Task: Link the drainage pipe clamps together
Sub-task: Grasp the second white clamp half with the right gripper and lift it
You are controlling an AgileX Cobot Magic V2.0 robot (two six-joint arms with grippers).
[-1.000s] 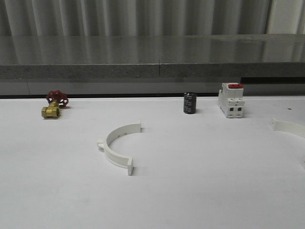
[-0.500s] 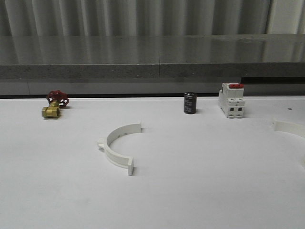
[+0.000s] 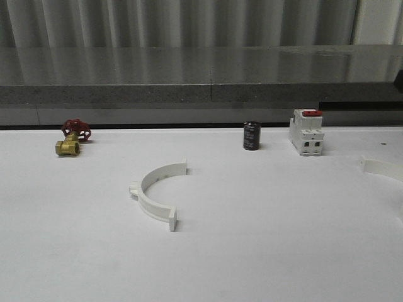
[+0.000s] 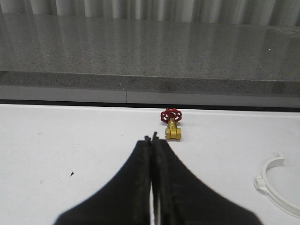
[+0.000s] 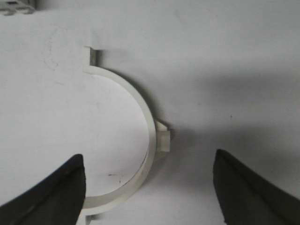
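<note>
One clamp (image 3: 156, 195) lies centre-left on the table (image 3: 264, 239); the other clamp (image 3: 383, 168) sits at the right edge. The right hand (image 5: 150, 187) is spread wide over that clamp, the left hand (image 4: 153, 140) pressed closed, empty.

One white clamp half (image 3: 155, 194) lies mid-table; another (image 3: 382, 168) lies at the right edge.

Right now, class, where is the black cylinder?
In the front view, the black cylinder stands at the table's far edge, right of centre, just left of the switch.
</note>
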